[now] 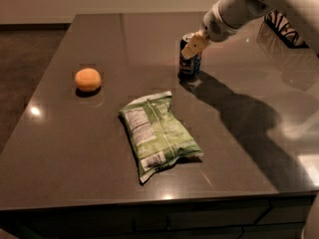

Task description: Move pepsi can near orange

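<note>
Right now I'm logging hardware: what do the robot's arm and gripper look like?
The arm is a smooth, white, rounded shell, greyer at the wrist. The gripper, at the top of the small dark blue pepsi can, is pale tan and blocky. No cables or markings show.

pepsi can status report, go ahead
Gripper at top of pepsi can, table's far side. Can upright, well apart from orange. Green chip bag lies flat, just front of the path.
</note>
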Controlling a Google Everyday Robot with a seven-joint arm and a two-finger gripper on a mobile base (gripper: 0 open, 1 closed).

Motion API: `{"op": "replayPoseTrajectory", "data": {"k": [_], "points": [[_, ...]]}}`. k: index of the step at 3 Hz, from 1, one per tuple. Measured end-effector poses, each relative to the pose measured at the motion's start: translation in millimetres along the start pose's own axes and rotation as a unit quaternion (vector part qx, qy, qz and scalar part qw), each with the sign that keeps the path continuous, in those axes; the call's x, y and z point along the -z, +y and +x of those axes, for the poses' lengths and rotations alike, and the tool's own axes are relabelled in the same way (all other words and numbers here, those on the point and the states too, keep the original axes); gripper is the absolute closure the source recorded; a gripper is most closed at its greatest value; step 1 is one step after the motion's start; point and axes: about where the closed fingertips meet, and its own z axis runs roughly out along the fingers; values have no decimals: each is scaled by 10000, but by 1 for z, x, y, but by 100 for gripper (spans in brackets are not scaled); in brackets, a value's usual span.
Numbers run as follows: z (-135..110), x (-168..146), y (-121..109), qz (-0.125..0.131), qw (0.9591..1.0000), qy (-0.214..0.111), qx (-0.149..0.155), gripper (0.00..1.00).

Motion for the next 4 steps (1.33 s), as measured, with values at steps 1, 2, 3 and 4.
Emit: {"op": "replayPoseTrajectory", "data": {"k": [1,2,3,4], "points": [[-19,1,15,-177,9994,-79,301,86],[-44,-7,44,-483,9959,-171,750,100],[-68,-20,73,-791,9901,-236,1136,100],[-89,-33,98,-1057,9836,-314,1429,100]]}}
